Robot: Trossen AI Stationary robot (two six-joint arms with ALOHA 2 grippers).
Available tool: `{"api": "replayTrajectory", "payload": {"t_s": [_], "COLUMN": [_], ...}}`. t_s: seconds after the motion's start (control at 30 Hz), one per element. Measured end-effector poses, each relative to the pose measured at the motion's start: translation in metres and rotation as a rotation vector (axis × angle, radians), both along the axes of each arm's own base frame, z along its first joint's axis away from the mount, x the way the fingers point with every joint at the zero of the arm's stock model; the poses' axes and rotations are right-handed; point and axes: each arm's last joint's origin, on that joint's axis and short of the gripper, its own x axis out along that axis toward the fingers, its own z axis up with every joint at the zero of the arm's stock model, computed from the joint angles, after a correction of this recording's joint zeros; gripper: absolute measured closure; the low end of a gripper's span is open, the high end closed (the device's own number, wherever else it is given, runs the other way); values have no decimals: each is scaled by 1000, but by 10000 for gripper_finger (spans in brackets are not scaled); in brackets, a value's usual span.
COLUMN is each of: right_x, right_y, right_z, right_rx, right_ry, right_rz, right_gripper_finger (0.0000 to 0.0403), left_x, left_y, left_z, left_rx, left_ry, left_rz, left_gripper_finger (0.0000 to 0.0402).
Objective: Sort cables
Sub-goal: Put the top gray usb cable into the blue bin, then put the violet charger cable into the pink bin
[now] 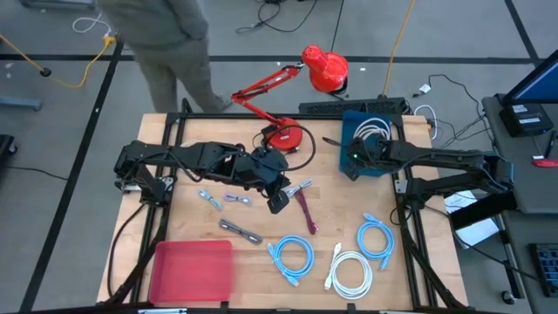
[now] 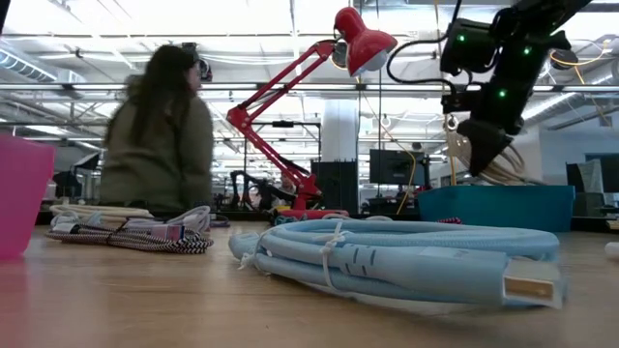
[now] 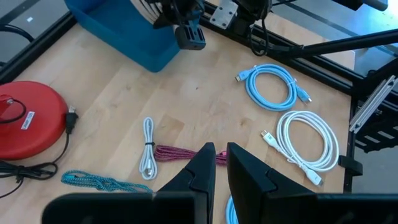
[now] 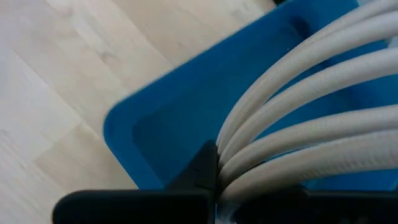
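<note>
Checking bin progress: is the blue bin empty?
Yes. The right gripper still holds a beige cable over it.

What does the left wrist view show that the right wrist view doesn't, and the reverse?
Left wrist only: the left gripper, nearly closed and empty above the maroon cable, plus a small white bundle, a teal braided cable, a light-blue coil, a white coil and the red lamp base.

Right wrist only: close-up beige cable strands beside the right arm's finger, over the bin's interior.

Both: the blue bin and the wooden table.
</note>
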Motion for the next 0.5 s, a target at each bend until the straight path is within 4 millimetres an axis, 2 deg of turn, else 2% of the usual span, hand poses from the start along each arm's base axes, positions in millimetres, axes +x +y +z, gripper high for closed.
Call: {"api": "replayTrajectory", "payload": {"t_s": [0.07, 0.3, 0.5], "right_x": [-1, -1, -1], "right_y": [1, 1, 1], "right_z": [-2, -3, -2], "right_rx": [19, 24, 24], "right_ry": [1, 1, -2], "right_rz": [8, 10, 11], "right_gripper_finger": [381, 294, 252], "left_x": [0, 0, 0], "left_y": [0, 0, 0], "left_z": [0, 0, 0], "left_rx": [0, 3, 5], "left_ry": [0, 0, 0], "left_rz": [0, -2, -5], "left_gripper_finger": [362, 362, 362]}}
